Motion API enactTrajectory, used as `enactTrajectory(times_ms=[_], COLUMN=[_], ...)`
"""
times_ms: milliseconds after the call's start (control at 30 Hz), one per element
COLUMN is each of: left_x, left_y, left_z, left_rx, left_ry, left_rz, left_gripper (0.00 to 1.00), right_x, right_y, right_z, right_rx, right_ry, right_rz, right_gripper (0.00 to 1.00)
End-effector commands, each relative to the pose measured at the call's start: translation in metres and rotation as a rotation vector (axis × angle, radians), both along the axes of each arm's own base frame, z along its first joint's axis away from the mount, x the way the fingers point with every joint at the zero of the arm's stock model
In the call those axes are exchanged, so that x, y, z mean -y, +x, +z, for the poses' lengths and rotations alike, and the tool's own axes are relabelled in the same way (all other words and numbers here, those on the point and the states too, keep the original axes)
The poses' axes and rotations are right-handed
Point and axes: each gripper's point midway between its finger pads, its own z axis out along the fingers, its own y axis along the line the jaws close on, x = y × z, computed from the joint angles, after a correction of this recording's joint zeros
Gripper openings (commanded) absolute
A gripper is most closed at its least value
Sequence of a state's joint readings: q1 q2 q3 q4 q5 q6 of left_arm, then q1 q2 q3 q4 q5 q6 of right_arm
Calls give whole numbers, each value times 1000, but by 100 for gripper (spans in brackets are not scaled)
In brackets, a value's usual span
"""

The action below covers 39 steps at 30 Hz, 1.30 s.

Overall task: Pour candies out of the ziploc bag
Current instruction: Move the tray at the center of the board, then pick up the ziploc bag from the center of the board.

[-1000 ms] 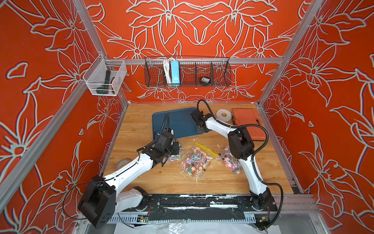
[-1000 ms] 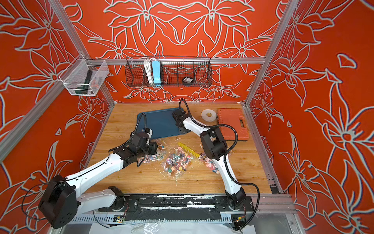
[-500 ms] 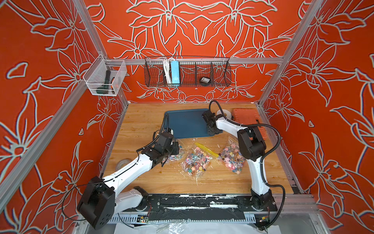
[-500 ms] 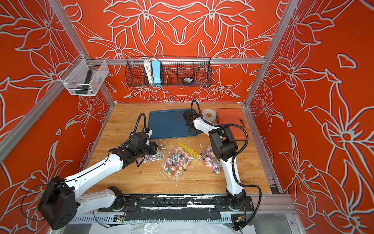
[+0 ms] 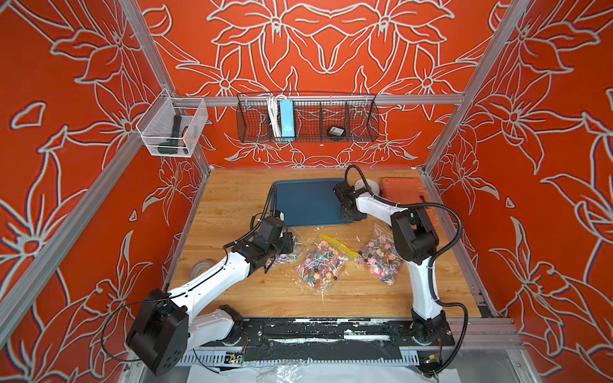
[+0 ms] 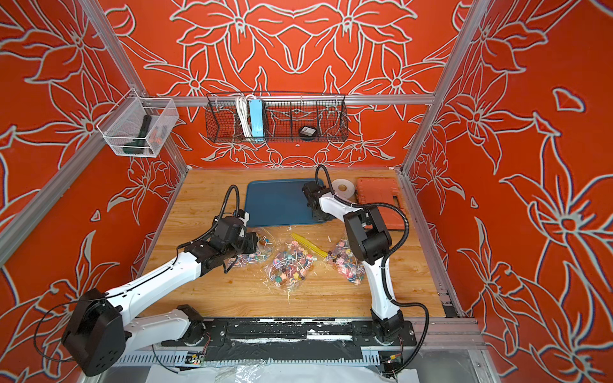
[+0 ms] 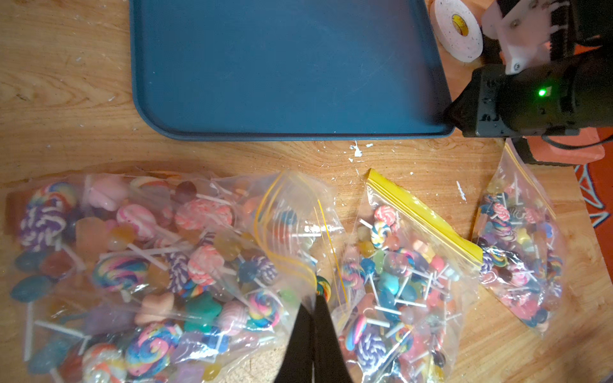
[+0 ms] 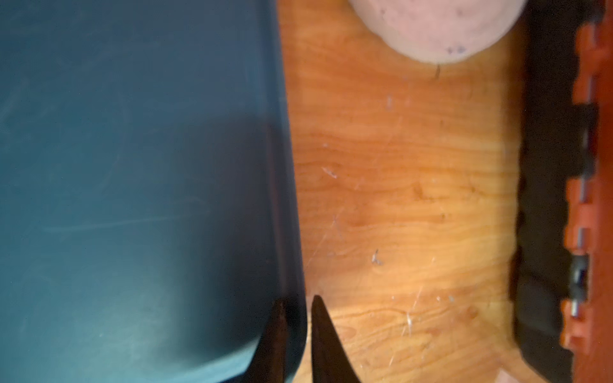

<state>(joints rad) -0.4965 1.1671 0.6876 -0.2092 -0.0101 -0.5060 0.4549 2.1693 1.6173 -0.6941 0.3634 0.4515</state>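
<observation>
Left hand (image 7: 315,299) pinches ziploc bag (image 7: 292,205) at its open mouth, candies (image 7: 202,268) trailing sideways along blue tray's (image 7: 282,66) near edge; right hand (image 8: 297,303), parted, straddles its rim.

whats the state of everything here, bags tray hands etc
left bag: mouth open, candies inside
middle bag: full, zip looks shut
right bag: full, seal unclear
tray: empty
left hand: shut on left bag's rim
right hand: open, astride tray rim
tape: lying flat
case: closed
</observation>
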Motion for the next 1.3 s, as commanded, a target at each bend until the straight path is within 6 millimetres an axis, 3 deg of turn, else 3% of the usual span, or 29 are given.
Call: enactTrajectory(times_ms=[0, 200, 367, 500, 667, 867, 1000, 1167, 1267], left_x=[2, 4, 8, 8, 8, 9, 5, -4, -10], left_y=[-1, -1, -3, -2, -1, -2, -3, -5, -8], left_z=[3, -5, -10, -7, -4, 0, 12, 26, 32], left_rx=[-11, -47, -92, -103, -96, -96, -64, -25, -13], left_ry=[-14, -2, 10, 16, 23, 17, 16, 32, 43], left_rz=[-8, -21, -44, -46, -47, -53, -45, -17, 3], left_gripper=[0, 0, 0, 0, 0, 2, 23, 49, 54], right_x=[11, -26, -69, -103, -149, -205, -228, -242, -245], right_y=[-47, -57, -89, -119, -132, -141, -146, -147, -147], right_z=[-28, 25, 67, 92, 116, 113, 104, 97, 90], right_rx=[-200, -109, -70, -86, -110, -168, -198, -212, -228], right_ry=[14, 260, 553, 776, 1019, 1085, 1083, 1079, 1062], right_rz=[20, 126, 290, 356, 331, 349, 375, 399, 401], right_gripper=[37, 54, 59, 68, 78, 80, 81, 83, 83])
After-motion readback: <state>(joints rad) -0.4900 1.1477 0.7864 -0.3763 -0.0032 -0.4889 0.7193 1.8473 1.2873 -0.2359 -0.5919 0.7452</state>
